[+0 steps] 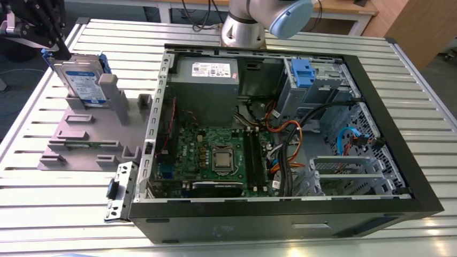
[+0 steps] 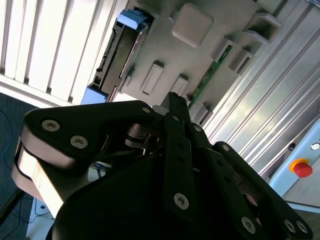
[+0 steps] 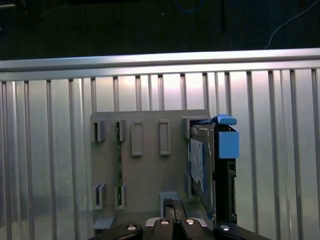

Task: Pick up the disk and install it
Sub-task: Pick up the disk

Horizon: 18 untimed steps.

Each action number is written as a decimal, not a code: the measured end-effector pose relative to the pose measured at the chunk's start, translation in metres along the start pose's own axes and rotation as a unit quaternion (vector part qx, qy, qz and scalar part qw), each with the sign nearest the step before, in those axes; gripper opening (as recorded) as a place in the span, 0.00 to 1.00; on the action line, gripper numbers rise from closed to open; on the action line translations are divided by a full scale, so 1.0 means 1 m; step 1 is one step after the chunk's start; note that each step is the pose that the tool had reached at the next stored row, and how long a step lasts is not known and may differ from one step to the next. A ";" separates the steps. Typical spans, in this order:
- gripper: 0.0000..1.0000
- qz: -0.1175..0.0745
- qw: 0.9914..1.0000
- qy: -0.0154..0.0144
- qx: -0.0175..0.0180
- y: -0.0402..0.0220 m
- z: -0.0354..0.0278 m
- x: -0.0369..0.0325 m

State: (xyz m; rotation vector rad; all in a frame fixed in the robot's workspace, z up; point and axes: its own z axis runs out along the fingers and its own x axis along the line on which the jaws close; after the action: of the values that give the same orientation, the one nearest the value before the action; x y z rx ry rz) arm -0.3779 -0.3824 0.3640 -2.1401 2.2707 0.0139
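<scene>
The disk (image 1: 81, 80) stands on edge in the grey stand (image 1: 78, 134) at the exterior view's left, its silver face with a white-and-blue label framed by a blue bracket. My black gripper (image 1: 63, 52) hangs just above the disk's upper corner, shut with nothing between its fingers. In the first wrist view the disk (image 3: 202, 167) sits at one side of the stand (image 3: 145, 170) and the gripper (image 3: 172, 204) is over the stand beside it. In the second wrist view the shut gripper (image 2: 172, 98) points at the stand (image 2: 192, 55), with the disk (image 2: 122, 50) seen edge-on.
An open computer case (image 1: 396, 139) lies on the slatted metal table (image 1: 421, 80), showing its mainboard (image 1: 214, 155), cables and a drive cage with a blue bracket (image 1: 303, 72). The arm's base (image 1: 246, 27) stands behind the case. A red button (image 2: 302, 168) sits past the table's edge.
</scene>
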 end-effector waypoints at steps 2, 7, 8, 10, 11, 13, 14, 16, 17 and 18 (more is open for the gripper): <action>0.11 -0.001 1.000 0.000 0.000 0.0000 0.0000 0.0000; 0.11 -0.002 1.000 0.000 0.000 0.0001 0.0000 0.0000; 0.11 -0.002 1.000 0.000 0.000 0.0000 0.0000 0.0000; 0.11 -0.003 1.000 0.000 0.000 0.0000 0.0000 0.0000; 0.11 -0.003 1.000 0.000 0.000 0.0000 0.0000 0.0000; 0.11 -0.004 1.000 0.000 0.000 0.0000 0.0000 0.0000; 0.11 -0.004 1.000 0.000 0.000 0.0000 0.0000 0.0000; 0.11 -0.005 1.000 0.001 0.000 0.0000 0.0000 0.0000; 0.11 -0.005 1.000 0.001 0.000 0.0000 0.0000 0.0000; 0.11 -0.005 1.000 0.001 0.000 0.0000 0.0000 0.0000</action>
State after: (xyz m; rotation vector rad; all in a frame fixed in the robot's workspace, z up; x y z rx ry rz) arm -0.3779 -0.3824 0.3639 -2.1530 2.2597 0.0126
